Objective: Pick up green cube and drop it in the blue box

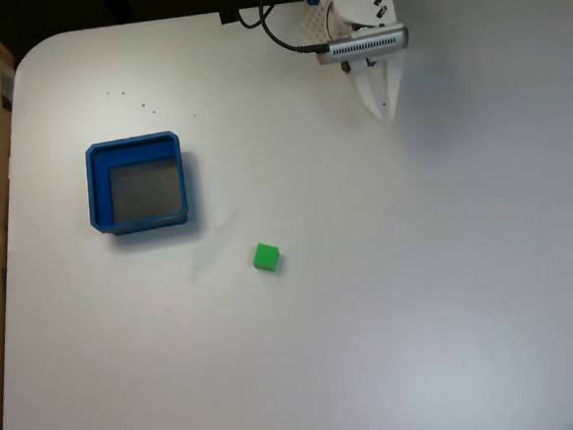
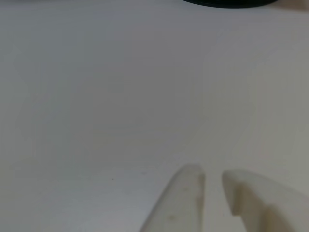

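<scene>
One gripper (image 1: 384,110), white and two-fingered, hangs over the far edge of the table (image 1: 449,292) in the fixed view, its tips pointing down the picture toward the viewer; taking this gripper as the landmark, every other item is placed from it. Nearest to it, seen in the other view, are its own fingertips (image 2: 186,193), which stand a narrow gap apart with bare tabletop between and beyond them, so the jaws are nearly closed and hold nothing. Next outward lies the green cube (image 1: 266,257), well apart from the gripper, down and to the left of it in the fixed view, resting alone on the table and turned slightly askew to the table edges. As a cube it has no long axis, so the choice of approach probably depends only on squaring the jaws to a pair of its faces. Farthest from the gripper sits the blue box (image 1: 94,189), further left than the cube and a little higher in the picture, open side up with its grey bottom bare. Judged from this layout, the reach has not yet begun: the coming move calls for opening the jaws wider and travelling diagonally down-left to the cube, with the box lying beyond on that side.
</scene>
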